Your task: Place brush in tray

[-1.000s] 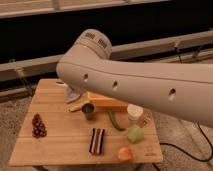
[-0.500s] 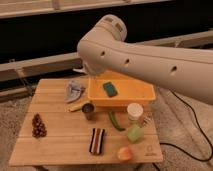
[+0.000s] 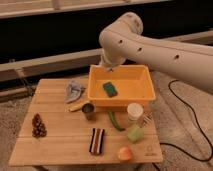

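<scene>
Currently: gripper at tray far-left rim, grip state cannot be told. Green sponge just below gripper, inside tray. Grey cloth left of gripper.

1. Setting: a robot test area of the laboratory type, not a home or a shop.
2. Evidence, work surface: 1 small light wooden slatted table stands alone on a rough grey floor.
3. Evidence, props: unrelated items are spread across the table, including a large yellow-orange plastic tray, a bunch of dark red grapes, a dark striped rectangular block and a small green cup.
4. Evidence, equipment: a thick white robot arm reaches over the table; its gripper hangs at the tray's rear left rim.
5. Evidence, services: a black cable trails over the floor to the right of the table.
6. Evidence, backdrop: pale horizontal rails run along a dark wall behind the table.
</scene>
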### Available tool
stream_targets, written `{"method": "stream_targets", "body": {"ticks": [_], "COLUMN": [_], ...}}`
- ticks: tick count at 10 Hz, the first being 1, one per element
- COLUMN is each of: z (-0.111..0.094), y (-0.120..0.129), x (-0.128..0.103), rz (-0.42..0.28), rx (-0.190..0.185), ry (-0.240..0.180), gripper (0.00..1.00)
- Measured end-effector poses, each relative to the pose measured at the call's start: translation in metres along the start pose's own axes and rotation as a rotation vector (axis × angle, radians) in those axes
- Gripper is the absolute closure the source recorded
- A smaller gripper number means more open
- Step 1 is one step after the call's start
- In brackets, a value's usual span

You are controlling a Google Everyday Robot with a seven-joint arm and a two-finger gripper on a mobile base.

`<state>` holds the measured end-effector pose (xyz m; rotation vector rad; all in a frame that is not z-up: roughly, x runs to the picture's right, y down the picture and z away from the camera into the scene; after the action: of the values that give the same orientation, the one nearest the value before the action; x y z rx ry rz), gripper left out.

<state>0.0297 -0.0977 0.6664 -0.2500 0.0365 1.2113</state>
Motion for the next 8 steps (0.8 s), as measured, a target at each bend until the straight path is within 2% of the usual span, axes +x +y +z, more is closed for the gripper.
{"method": "stream_targets", "body": {"ticks": [2, 3, 7, 8], "z": [0.024, 0.037, 0.049, 0.050], "y": [-0.012, -0.021, -0.034, -0.034], "x": [0.010, 0.015, 0.012, 0.012], "rz": [0.035, 0.056, 0.076, 0.072], "rx": [-0.008, -0.012, -0.030, -0.034], "ry": [0.023, 0.035, 0.041, 0.041], "gripper": [0.73, 0.61, 0.23, 0.20]}}
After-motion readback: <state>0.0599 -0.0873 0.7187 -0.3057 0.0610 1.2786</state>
